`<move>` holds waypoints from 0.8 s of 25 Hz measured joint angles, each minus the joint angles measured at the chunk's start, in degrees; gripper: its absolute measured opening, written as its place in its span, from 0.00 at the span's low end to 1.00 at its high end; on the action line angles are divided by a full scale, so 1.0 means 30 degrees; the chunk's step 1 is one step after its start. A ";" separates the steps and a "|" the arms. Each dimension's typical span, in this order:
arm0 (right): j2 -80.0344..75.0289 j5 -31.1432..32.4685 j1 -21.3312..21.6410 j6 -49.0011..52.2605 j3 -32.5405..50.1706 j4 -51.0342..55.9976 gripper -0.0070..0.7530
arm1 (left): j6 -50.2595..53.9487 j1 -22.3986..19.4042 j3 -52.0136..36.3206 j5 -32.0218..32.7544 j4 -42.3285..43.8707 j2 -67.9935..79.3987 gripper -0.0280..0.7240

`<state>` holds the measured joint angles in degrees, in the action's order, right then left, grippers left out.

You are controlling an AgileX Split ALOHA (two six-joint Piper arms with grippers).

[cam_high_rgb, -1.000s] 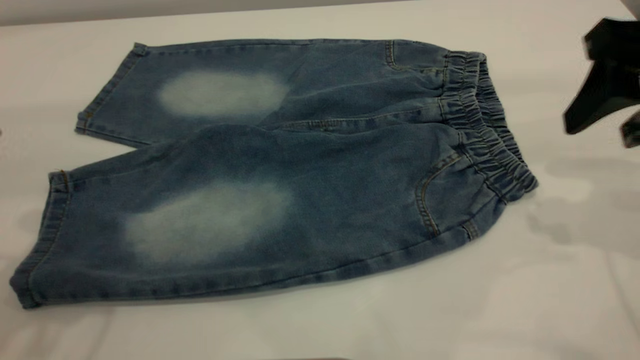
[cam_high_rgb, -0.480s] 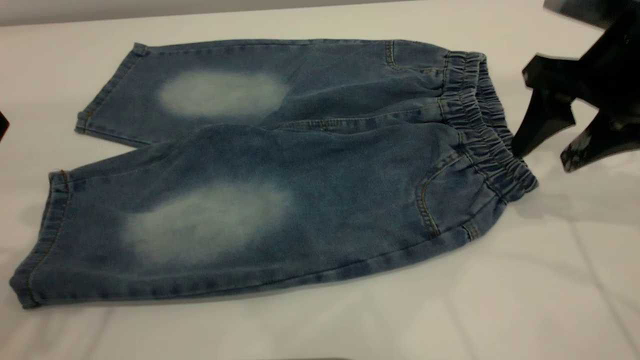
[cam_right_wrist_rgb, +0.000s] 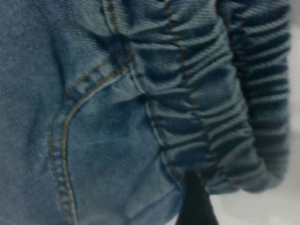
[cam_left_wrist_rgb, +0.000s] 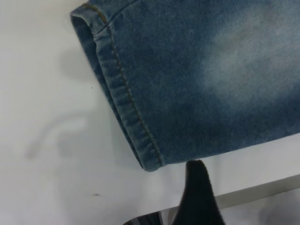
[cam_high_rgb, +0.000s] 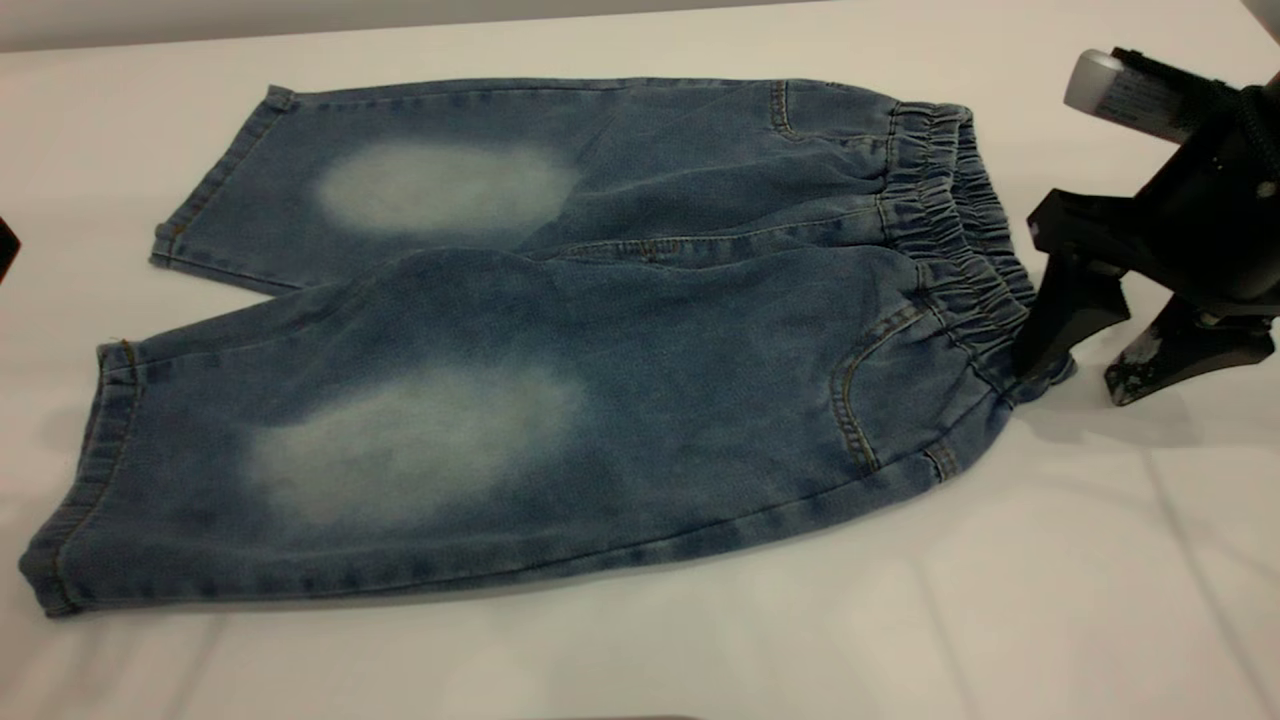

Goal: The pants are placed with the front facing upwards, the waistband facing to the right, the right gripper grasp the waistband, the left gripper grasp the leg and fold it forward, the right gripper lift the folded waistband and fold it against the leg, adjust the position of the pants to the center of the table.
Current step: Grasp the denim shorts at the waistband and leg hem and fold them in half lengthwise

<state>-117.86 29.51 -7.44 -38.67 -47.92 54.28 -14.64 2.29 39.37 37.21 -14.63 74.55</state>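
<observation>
The blue denim pants (cam_high_rgb: 600, 350) lie flat on the white table (cam_high_rgb: 1000, 600), front up, legs to the left and the gathered waistband (cam_high_rgb: 950, 230) to the right. My right gripper (cam_high_rgb: 1068, 382) is open at the waistband's near corner. One finger (cam_high_rgb: 1050, 320) touches the band, and the other stands on the table beside it. The right wrist view shows the waistband (cam_right_wrist_rgb: 201, 93) and pocket seam close up, with one finger (cam_right_wrist_rgb: 194, 201) at the band's edge. My left gripper (cam_high_rgb: 4, 250) is a sliver at the left edge. In its wrist view one finger (cam_left_wrist_rgb: 199, 187) stands just off the leg hem (cam_left_wrist_rgb: 126, 93).
The table's far edge (cam_high_rgb: 400, 30) runs behind the pants. Bare white tabletop surrounds the pants in front and to the right. The table's edge (cam_left_wrist_rgb: 253, 192) shows near the left gripper.
My right gripper has come in from the right edge and dropped to the waistband's near corner, still open. A sliver of the left gripper has appeared at the left edge. The pants have not moved.
</observation>
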 joint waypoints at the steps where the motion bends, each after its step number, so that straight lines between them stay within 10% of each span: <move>1: 0.0000 0.0000 0.0000 -0.0394 0.0000 0.0439 0.60 | 0.0000 0.0000 0.0000 0.0000 0.0000 0.0000 0.65; 20: -0.0500 0.0849 0.0000 -0.4723 -0.0037 0.3838 0.59 | 0.0000 0.0000 0.0000 -0.0007 0.0000 0.0000 0.65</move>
<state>-119.36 32.05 -7.44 -52.84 -48.03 65.79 -14.64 2.29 39.37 37.18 -14.63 74.55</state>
